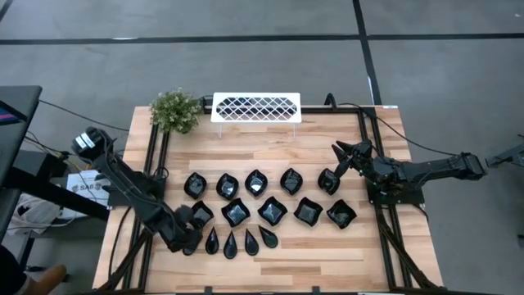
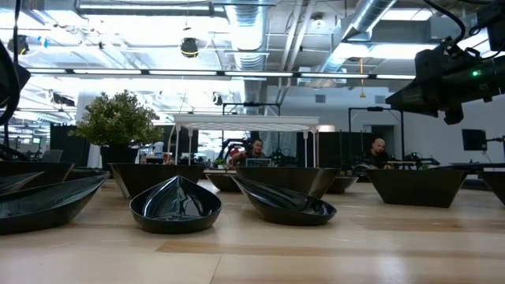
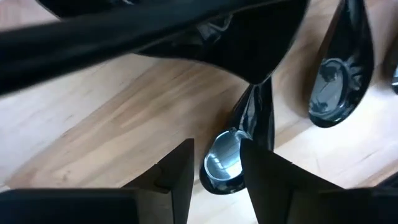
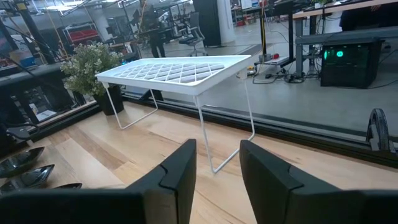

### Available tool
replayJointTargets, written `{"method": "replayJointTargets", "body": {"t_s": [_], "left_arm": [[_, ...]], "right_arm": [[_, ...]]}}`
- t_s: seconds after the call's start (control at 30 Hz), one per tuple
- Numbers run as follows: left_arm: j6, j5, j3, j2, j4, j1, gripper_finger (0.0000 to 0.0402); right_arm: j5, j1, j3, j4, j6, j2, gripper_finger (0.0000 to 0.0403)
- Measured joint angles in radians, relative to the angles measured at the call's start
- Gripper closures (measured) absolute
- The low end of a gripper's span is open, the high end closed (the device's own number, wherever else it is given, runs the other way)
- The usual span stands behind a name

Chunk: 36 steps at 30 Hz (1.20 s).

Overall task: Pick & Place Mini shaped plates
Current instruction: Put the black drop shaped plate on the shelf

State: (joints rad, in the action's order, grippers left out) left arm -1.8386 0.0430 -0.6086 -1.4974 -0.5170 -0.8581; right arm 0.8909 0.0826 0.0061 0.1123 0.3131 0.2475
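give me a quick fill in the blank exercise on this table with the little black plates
1. The white lattice rack stands at the table's far edge, beside the small green ____.
2. The left gripper sits by the row of slim ____-shaped plates.
3. The right gripper has its fingers ____ and holds nothing.
4. The table top is made of ____.

Missing words: plant; teardrop; open; wood
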Motion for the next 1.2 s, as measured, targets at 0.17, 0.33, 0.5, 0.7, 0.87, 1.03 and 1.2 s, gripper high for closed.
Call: {"method": "replayJointTargets", "body": {"t_s": [0.17,0.33,0.5,0.7,0.87,1.03,1.2], "left_arm": [[0.002,-0.014,0.000,-0.014,0.017,0.000,0.0271],[0.008,-0.014,0.000,-0.023,0.022,0.000,0.0271],[0.010,-0.014,0.000,-0.047,0.029,0.000,0.0271],[0.010,-0.013,0.000,-0.048,0.029,0.001,0.0279],[0.009,-0.010,0.000,-0.049,0.029,0.005,0.0317],[0.006,-0.009,0.000,-0.049,0.030,0.008,0.0374],[0.005,-0.022,0.000,-0.048,0.035,0.008,0.0393]], "right_arm": [[0.000,0.000,0.000,0.000,0.000,0.000,0.0284],[0.000,0.000,0.000,0.000,0.000,0.000,0.0284],[0.000,0.000,0.000,0.000,0.000,0.000,0.0284],[0.000,0.000,0.000,0.000,0.001,0.000,0.0284],[0.000,0.000,0.000,0.000,0.001,0.000,0.0284],[0.000,0.000,0.000,0.000,0.001,0.000,0.0284],[0.000,0.000,0.000,0.000,0.001,0.000,0.0284]]}}
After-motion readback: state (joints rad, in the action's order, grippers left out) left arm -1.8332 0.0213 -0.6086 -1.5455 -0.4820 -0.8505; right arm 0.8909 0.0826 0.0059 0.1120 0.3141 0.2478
